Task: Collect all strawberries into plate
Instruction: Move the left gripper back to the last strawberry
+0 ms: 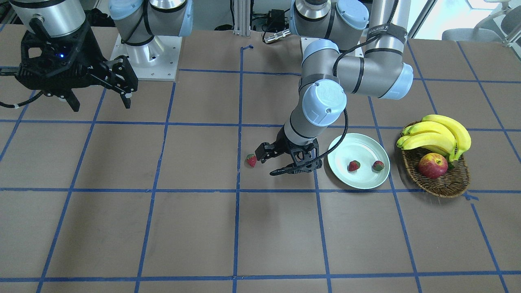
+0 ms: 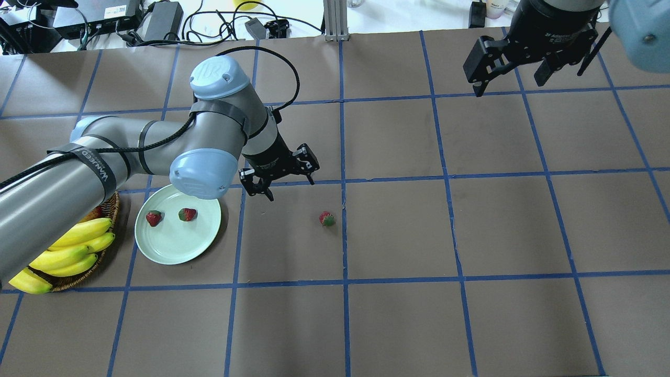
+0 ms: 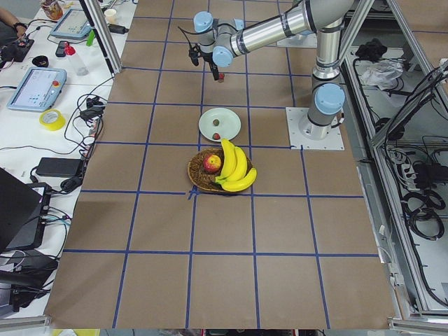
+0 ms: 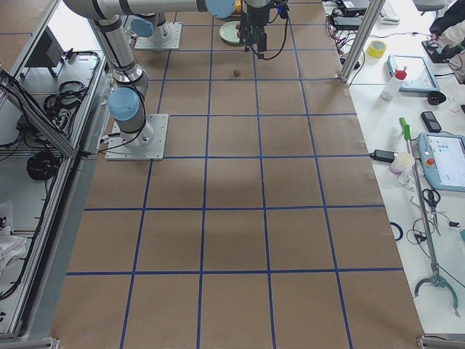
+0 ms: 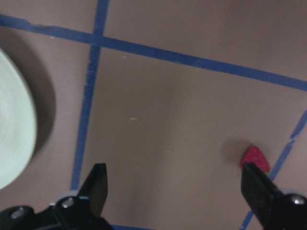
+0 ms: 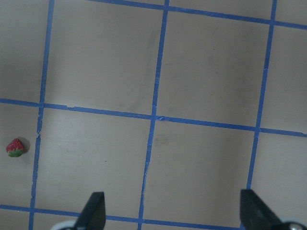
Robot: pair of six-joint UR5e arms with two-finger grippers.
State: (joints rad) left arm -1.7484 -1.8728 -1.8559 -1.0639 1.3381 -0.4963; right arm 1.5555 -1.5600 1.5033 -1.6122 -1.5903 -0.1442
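Strawberries point(image 1: 354, 165), two small red cones, lie on round, shallow mint-green plate point(image 1: 358, 143).

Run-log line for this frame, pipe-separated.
plate: two strawberries | third strawberry: outside plate | left gripper: open, empty, nearby | right gripper: open, empty, away

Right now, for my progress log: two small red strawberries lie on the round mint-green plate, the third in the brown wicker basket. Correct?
No. The third small red strawberry lies on the brown table beside the open left pincer, not in the brown wicker basket. The other two strawberries are on the round mint-green plate; the front-facing view shows it.
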